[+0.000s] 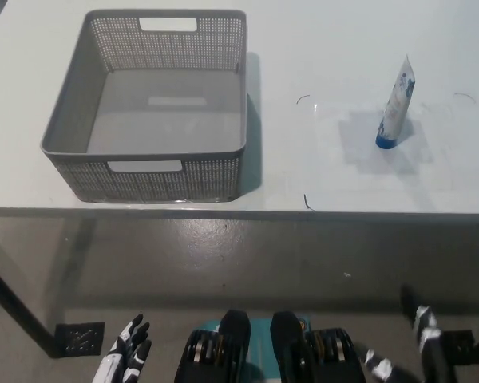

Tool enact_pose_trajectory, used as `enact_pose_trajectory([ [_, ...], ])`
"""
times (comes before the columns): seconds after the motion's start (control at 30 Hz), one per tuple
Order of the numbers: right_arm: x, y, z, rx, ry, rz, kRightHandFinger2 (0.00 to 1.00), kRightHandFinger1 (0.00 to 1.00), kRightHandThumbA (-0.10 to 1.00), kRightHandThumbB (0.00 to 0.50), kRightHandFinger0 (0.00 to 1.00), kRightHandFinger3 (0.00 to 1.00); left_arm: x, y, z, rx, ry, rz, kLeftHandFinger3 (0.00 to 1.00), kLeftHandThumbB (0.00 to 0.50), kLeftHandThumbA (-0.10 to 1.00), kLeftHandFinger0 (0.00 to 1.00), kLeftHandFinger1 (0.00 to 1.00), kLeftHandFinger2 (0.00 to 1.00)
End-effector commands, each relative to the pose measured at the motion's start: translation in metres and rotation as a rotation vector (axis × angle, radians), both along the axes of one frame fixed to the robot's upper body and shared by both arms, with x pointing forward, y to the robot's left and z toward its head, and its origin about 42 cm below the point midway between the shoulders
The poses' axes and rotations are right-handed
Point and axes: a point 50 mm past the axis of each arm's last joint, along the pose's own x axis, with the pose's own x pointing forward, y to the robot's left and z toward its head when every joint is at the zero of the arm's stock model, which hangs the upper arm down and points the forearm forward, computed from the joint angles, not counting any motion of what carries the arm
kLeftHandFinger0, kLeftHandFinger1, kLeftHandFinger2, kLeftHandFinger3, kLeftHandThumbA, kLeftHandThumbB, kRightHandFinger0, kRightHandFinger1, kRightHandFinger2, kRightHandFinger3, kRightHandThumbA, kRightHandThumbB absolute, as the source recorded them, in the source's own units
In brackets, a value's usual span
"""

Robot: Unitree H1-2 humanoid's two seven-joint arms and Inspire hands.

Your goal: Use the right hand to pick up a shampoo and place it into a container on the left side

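While both hands hang low below the table's near edge, the white shampoo tube (396, 106) stands upright on its blue cap on the white table (319, 48), well right of the grey perforated basket (80, 112). The left hand (124, 354) shows fingers apart; the right hand (419, 351) also holds nothing, its fingers spread.

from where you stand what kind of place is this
Probably a lab or test workspace rather than a home: a plain white table on a bare grey floor, holding only a grey perforated plastic basket and a white-and-blue shampoo tube standing on its cap.
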Motion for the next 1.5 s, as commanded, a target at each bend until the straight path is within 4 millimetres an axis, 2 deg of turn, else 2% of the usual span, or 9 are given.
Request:
enact_pose_trajectory([
  [0.0,0.019,-0.006,0.044,-0.051,-0.148,-0.05,1.0,1.0,1.0,0.278,1.0,1.0,0.001,0.001,0.008,0.021,-0.068,-0.028,1.0,0.158,0.86,1.0,1.0,1.0],
  [0.37,0.105,-0.031,0.114,-0.07,-0.271,-0.109,1.0,1.0,0.93,0.368,1.0,1.0,-0.008,0.001,0.006,0.03,-0.044,-0.027,1.0,0.177,0.87,1.0,1.0,1.0],
  [0.6,0.165,-0.043,0.145,-0.116,-0.268,-0.139,1.0,1.0,0.91,0.334,1.0,1.0,-0.012,0.001,0.004,0.01,-0.042,-0.023,1.0,0.165,0.86,1.0,1.0,1.0],
  [0.67,0.181,-0.045,0.15,-0.11,-0.254,-0.132,1.0,1.0,0.85,0.309,1.0,1.0,-0.013,0.001,0.003,0.015,-0.039,-0.024,1.0,0.17,0.85,1.0,1.0,1.0],
  [0.87,0.225,-0.046,0.157,-0.126,-0.2,-0.135,1.0,1.0,0.83,0.353,1.0,1.0,-0.015,0.001,0.002,0.014,-0.034,-0.022,1.0,0.183,0.86,1.0,1.0,1.0],
  [0.97,0.242,-0.045,0.16,-0.087,-0.181,-0.122,1.0,1.0,0.78,0.328,1.0,1.0,-0.015,0.001,0.002,0.014,-0.032,-0.026,1.0,0.183,0.86,1.0,1.0,1.0],
  [1.07,0.259,-0.045,0.164,-0.078,-0.16,-0.125,1.0,1.0,0.84,0.406,1.0,1.0,-0.015,0.001,0.002,0.018,-0.035,-0.024,1.0,0.18,0.86,1.0,1.0,1.0],
  [1.27,0.275,-0.044,0.163,-0.098,-0.127,-0.127,1.0,1.0,0.8,0.371,1.0,1.0,-0.016,0.001,-0.001,0.015,-0.024,-0.025,1.0,0.19,0.86,1.0,1.0,1.0],
  [1.47,0.286,-0.044,0.157,-0.121,-0.086,-0.133,1.0,1.0,0.87,0.422,1.0,1.0,-0.016,0.002,0.0,0.023,-0.029,-0.029,1.0,0.192,0.86,1.0,1.0,1.0],
])
